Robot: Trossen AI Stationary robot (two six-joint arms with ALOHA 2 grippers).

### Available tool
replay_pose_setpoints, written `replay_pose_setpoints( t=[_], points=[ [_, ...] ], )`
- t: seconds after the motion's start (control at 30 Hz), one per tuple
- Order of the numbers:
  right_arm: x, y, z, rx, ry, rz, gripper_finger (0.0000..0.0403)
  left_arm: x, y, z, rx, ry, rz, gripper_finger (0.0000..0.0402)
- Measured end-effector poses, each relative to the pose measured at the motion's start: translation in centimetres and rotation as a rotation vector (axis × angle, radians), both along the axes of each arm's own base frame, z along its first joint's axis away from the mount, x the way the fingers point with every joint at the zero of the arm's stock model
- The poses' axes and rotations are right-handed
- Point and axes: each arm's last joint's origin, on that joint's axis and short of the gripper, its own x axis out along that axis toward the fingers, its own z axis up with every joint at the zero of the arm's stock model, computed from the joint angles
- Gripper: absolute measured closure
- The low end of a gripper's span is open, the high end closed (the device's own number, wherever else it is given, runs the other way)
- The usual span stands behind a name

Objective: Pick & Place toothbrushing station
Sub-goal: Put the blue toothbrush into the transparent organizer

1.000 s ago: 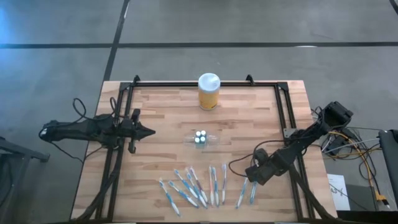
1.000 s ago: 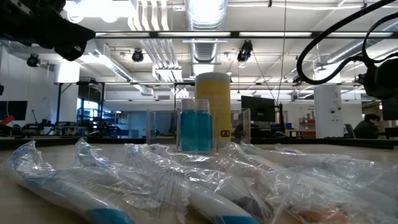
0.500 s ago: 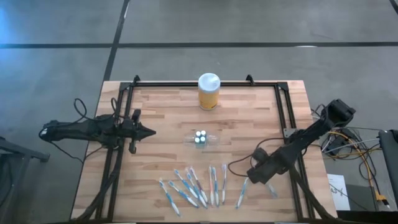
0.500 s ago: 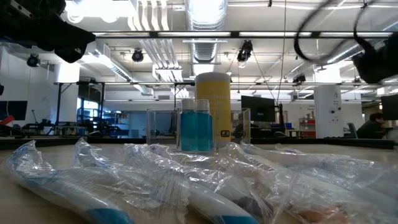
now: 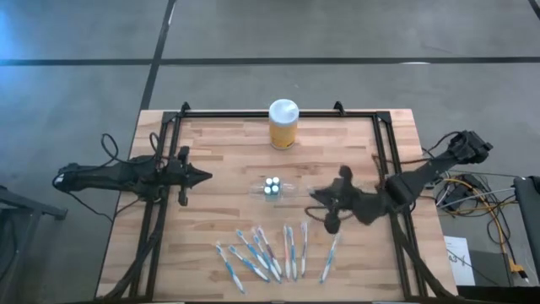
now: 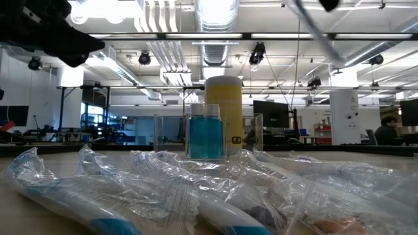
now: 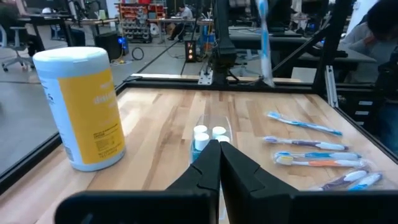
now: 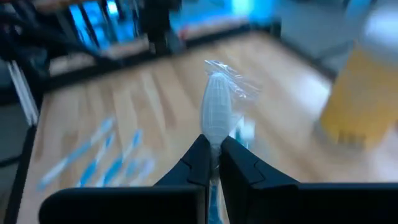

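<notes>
We see the right gripper [image 8: 211, 163] clamped on a slim plastic-wrapped blue-and-white toothbrush [image 8: 217, 112], raised beside the small clear plastic holder [image 5: 272, 187], left gripper [image 7: 219, 163] closed, empty, waiting left.

toothbrushes [image 5: 289, 251] lying on the table [image 5: 219, 143]: eight, near as I can count; some overlap
toothbrush [image 8: 217, 109] up off the wood, wrapped: one
white-capped tubes [image 7: 200, 132]: four
clear holder [image 5: 257, 187]: one
yellow jar [image 5: 283, 124]: one
</notes>
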Motion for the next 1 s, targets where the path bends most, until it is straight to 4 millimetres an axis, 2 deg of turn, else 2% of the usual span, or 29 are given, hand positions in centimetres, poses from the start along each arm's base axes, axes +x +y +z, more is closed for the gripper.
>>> replay_pose_setpoints(
  t=[0.1, 0.23, 0.37, 0.5, 0.73, 1.0],
  points=[
    [2.1, -1.7, 0.6, -0.078, -0.064, 0.087, 0.0389, 0.1, 0.0, 0.0, -0.002, 0.005, 0.000, 0.0389],
    [4.8, -4.7, -0.5, -0.093, -0.167, 0.199, 0.0389, 0.1, 0.0, -0.1, -0.001, 0.009, 0.000, 0.0390],
    [5.9, -6.5, -1.2, -0.225, -0.213, 0.208, 0.0389, 0.0, 0.0, -0.3, -0.001, 0.027, 0.000, 0.0395],
    [6.6, -7.3, -3.2, -0.316, -0.217, 0.215, 0.0389, 0.0, 0.0, -0.4, 0.000, 0.033, 0.000, 0.0391],
    [6.2, -8.4, -6.9, -0.292, -0.260, 0.161, 0.0390, 0.0, 0.0, -0.4, 0.000, 0.035, 0.000, 0.0389],
    [3.8, -8.9, -10.1, -0.243, -0.368, 0.072, 0.0390, 0.1, 0.0, -0.8, -0.020, 0.037, 0.004, 0.0394]
  ],
)
